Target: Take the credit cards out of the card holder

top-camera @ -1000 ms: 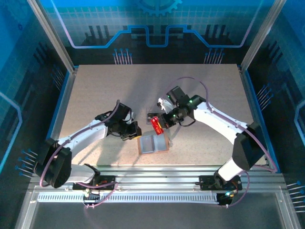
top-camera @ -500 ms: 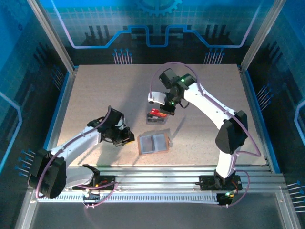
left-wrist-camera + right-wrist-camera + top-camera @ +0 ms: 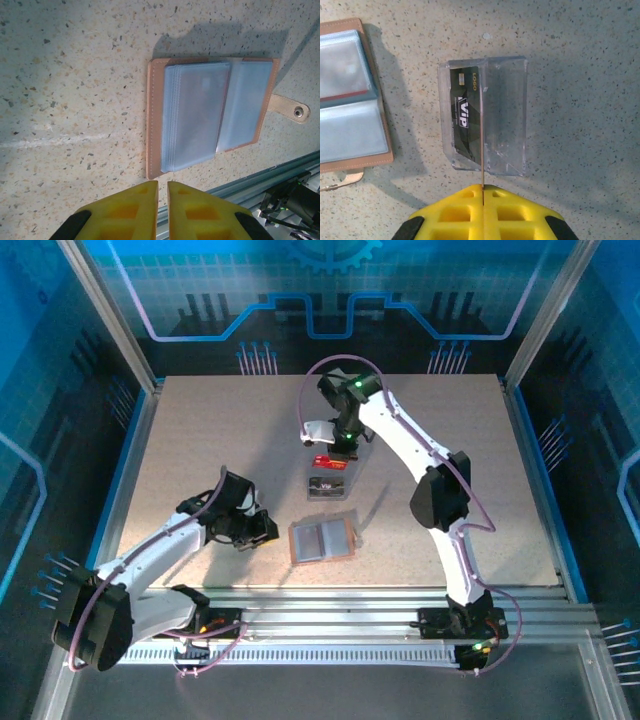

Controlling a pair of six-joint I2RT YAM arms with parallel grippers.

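Left gripper (image 3: 163,186) hangs over the speckled tabletop (image 3: 75,75), its yellow fingers almost together on nothing. Just beyond lies the holder (image 3: 210,115), open flat: stitched salmon leather-like cover, rounded corners, cloudy blue-grey sleeves, a snap tab. Past it a clear rectangular plastic tray (image 3: 505,115) holds a glossy black card (image 3: 465,120); above it the right gripper (image 3: 483,189) pinches a thin red card (image 3: 328,462) edge-on

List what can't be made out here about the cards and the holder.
- Right wrist view: the held card sits edge-on between the right fingers, so its face is hidden.
- Top view: that card is too small to read.
- Left wrist view: the card holder has cloudy pockets that hide whether cards remain inside.
- Right wrist view: the left frame edge cuts off part of the holder.
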